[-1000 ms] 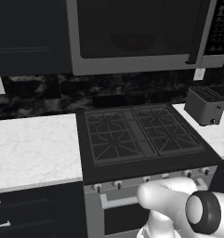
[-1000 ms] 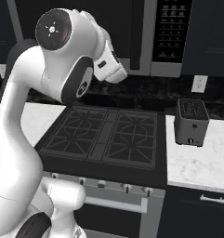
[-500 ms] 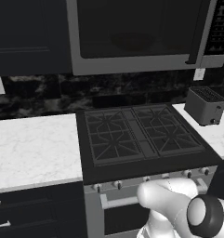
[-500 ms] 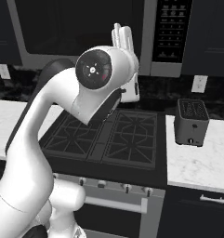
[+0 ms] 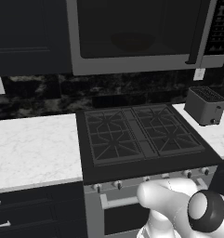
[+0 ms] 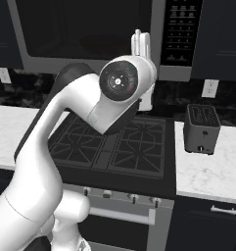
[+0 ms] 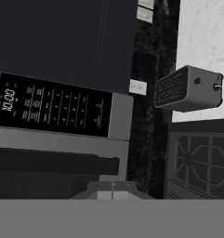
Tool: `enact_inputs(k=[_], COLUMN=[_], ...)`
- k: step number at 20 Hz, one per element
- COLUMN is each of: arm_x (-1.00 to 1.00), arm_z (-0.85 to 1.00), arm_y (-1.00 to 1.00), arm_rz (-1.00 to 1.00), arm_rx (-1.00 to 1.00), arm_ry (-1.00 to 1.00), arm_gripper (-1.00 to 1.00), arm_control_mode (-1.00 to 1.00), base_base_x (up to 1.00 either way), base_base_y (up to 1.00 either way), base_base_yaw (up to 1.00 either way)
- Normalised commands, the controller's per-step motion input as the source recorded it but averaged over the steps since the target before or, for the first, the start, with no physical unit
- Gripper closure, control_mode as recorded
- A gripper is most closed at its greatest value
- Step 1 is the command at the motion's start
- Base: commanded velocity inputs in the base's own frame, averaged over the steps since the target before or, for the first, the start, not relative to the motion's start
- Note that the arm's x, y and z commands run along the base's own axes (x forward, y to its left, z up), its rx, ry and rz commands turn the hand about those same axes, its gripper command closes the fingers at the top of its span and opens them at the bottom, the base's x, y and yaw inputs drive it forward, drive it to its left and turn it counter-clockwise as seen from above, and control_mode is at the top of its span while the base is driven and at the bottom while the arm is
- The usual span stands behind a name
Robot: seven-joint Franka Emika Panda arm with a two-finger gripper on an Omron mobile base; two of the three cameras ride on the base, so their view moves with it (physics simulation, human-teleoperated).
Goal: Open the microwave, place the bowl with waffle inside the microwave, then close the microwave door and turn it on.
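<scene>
The gripper (image 6: 141, 41) is raised before the microwave door (image 6: 85, 34), fingers pointing forward; how far it is open cannot be told.

The microwave (image 5: 146, 35) is mounted above the stove (image 5: 139, 135), its door shut. A bowl (image 5: 132, 42) is dimly seen through the dark glass; its contents cannot be made out. The dark handle (image 7: 55, 160) and button panel (image 7: 50, 107) are seen close in the hand view. A toaster (image 6: 201, 128) stands on the bench (image 6: 210, 169), to the right.
</scene>
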Motion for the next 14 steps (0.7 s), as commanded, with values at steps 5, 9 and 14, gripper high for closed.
enact_inputs(k=[5, 9, 14], arm_x=[0.40, 0.44, 0.36], arm_z=[-0.08, 0.00, 0.00], arm_y=[-0.08, -0.29, -0.25], arm_rz=[0.02, 0.01, 0.01], arm_rx=[0.12, 0.14, 0.11], arm_ry=[-0.02, 0.00, 0.00], arm_gripper=[1.00, 1.00, 1.00], arm_control_mode=[-1.00, -1.00, -1.00], base_base_x=[0.00, 0.00, 0.00], base_base_y=[0.00, 0.00, 0.00], base_base_yaw=[0.00, 0.00, 0.00])
